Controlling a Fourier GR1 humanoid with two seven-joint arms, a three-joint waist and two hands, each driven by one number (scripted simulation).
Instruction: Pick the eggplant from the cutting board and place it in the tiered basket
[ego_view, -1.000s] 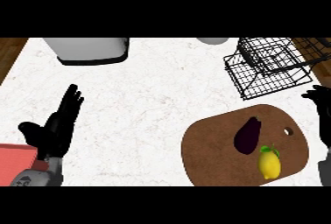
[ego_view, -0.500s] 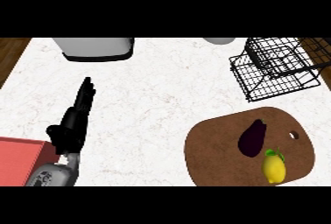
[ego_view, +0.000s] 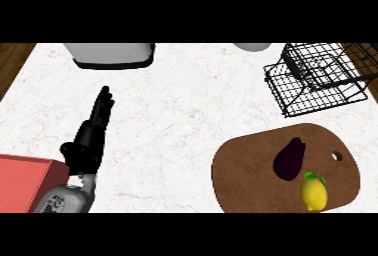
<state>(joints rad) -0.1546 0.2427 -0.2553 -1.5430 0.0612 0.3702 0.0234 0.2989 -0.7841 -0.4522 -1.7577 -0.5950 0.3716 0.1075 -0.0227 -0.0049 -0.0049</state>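
A dark purple eggplant (ego_view: 289, 158) lies on the round brown cutting board (ego_view: 244, 170) at the lower right, with a yellow lemon (ego_view: 314, 192) just below it. The black wire tiered basket (ego_view: 319, 77) stands at the upper right of the white counter. My left hand (ego_view: 90, 135) is at the left, far from the board, fingers straight and pointing up the counter, holding nothing. My right hand does not show in the head view.
A grey appliance (ego_view: 111, 54) stands at the back left and a pale round object (ego_view: 253, 47) at the back centre. A red box (ego_view: 23, 182) sits at the lower left beside my left forearm. Wood floor shows past the counter's left edge.
My right hand, at the right edge a second ago, has left the view. My left hand has turned edge-on, its fingers drawn together, staying at the left.
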